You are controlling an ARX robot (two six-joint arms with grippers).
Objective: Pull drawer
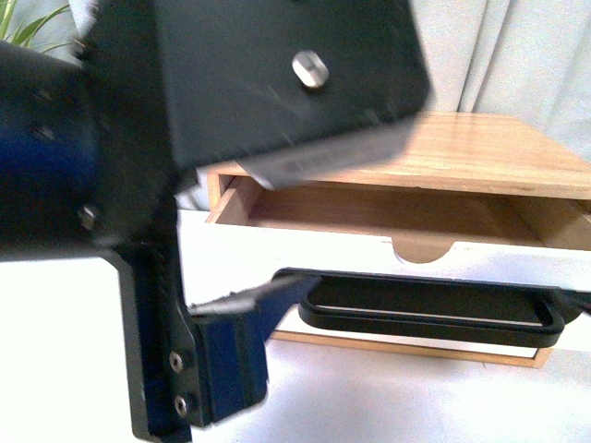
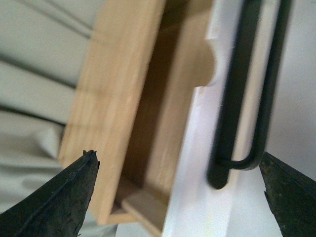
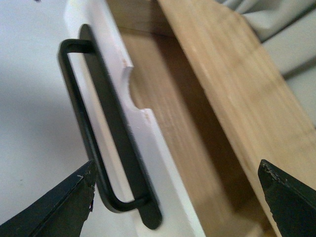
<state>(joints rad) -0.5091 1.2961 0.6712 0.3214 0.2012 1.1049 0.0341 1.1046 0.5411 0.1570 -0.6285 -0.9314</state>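
Observation:
The drawer (image 1: pixel 360 257) has a white front, a half-round notch (image 1: pixel 423 247) and a wide black bar handle (image 1: pixel 425 312). It stands partly out of the wooden cabinet (image 1: pixel 499 148), and its bare wooden inside shows. My left gripper (image 2: pixel 177 154) is open, with the drawer front (image 2: pixel 197 197) and one end of the handle (image 2: pixel 237 98) between its fingers (image 2: pixel 69 197). My right gripper (image 3: pixel 176 165) is open too, spanning the other handle end (image 3: pixel 106 113) and the drawer front (image 3: pixel 163 168). Neither gripper's fingers press on the handle. In the front view the left arm (image 1: pixel 185 185) hides the cabinet's left part.
The cabinet stands on a white table (image 1: pixel 416 397). Grey curtain (image 1: pixel 517 46) hangs behind it, and plant leaves (image 1: pixel 28 28) show at the far left. The left arm fills much of the front view's near left.

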